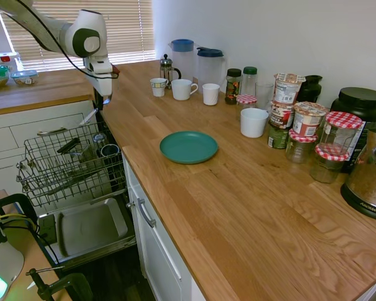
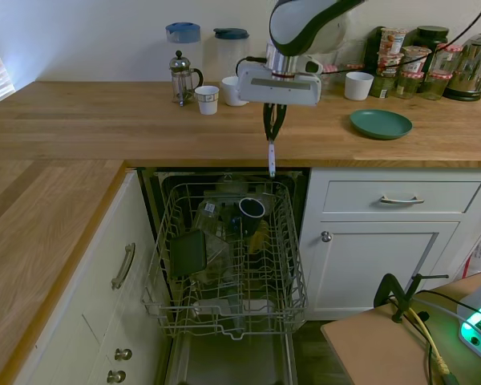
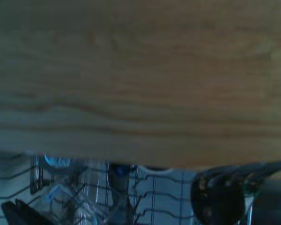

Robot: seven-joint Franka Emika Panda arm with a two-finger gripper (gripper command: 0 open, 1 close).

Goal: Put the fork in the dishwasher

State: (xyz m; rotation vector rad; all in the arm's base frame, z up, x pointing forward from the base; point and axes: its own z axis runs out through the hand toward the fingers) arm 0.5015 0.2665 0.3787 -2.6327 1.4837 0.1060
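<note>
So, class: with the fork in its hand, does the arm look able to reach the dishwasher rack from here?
Probably yes. The hand holds the fork upright just above the pulled-out rack, and nothing sits between them.

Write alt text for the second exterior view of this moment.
The white arm's gripper holds a fork hanging upright above the back edge of the pulled-out dishwasher rack, which already carries a few dishes. Behind it, a wooden counter bears a green plate, mugs and jars.
</note>
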